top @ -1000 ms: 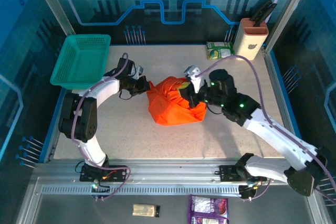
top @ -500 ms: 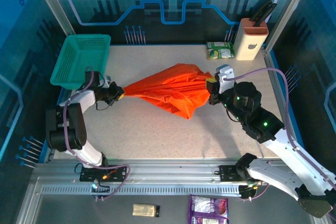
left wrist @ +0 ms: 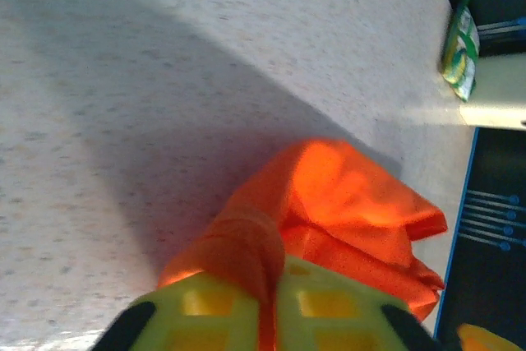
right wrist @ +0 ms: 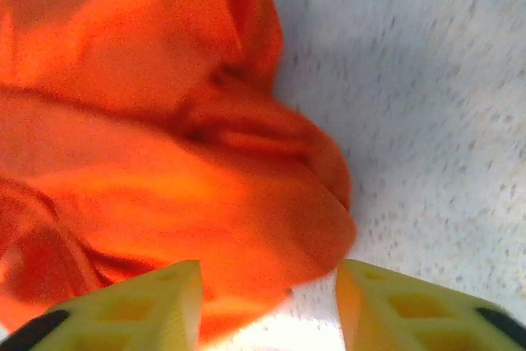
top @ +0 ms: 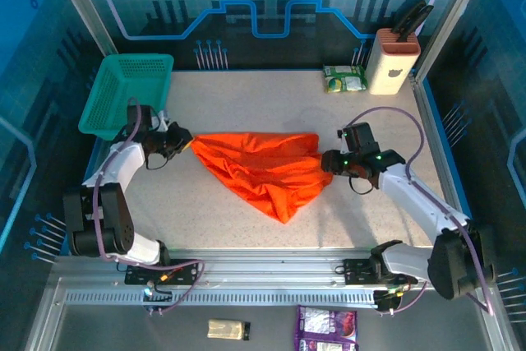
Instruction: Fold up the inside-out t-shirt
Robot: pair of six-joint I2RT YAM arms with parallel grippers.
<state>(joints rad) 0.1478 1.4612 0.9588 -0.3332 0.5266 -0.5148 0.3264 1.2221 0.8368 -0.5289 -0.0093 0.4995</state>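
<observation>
Speckled worktop (top: 246, 100) inside blue-panelled booth; t-shirt (top: 263, 172) spans between 2 grippers; left gripper (left wrist: 271, 310) narrow, pinching cloth; right wrist view shows right gripper (right wrist: 267, 289) wide, cloth just ahead.

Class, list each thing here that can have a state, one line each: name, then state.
t-shirt: unfolded, rumpled, stretched sideways between both claws.
left claw: shut on the t-shirt's left end.
right claw: open, fingers apart at the t-shirt's right end.
basket: upright, open side up.
knife block: standing upright, handles in it.
</observation>
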